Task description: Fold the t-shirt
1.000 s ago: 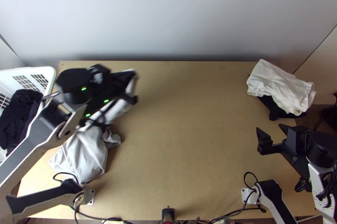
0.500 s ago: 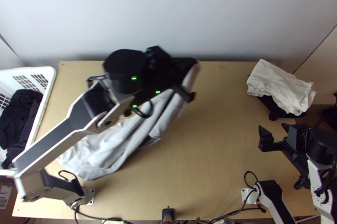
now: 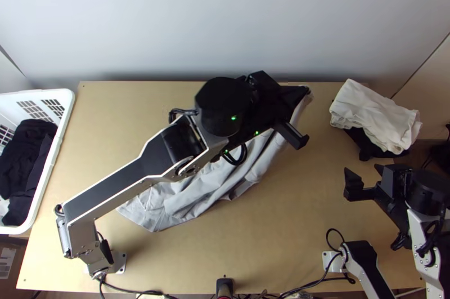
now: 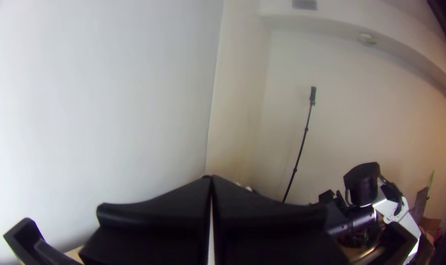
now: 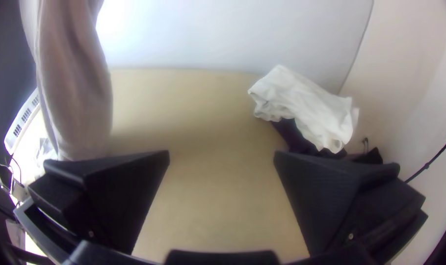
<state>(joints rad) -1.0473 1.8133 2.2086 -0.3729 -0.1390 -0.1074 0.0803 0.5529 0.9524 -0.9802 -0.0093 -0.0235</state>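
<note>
t-shirt (image 3: 205,186) clamped in left fingers (image 3: 295,93), right fingers (image 3: 353,181) apart, dark clothes (image 3: 27,150) in basket (image 3: 66,96)

White links (image 3: 82,232), black joints (image 3: 221,98), green lights (image 3: 233,118)

From high above, you look steeply down on the table (image 3: 270,231); your left wrist camera faces the right wall (image 4: 291,73); your right, lower, looks far, sharing the white cloth (image 5: 306,105) with the top view.
</note>
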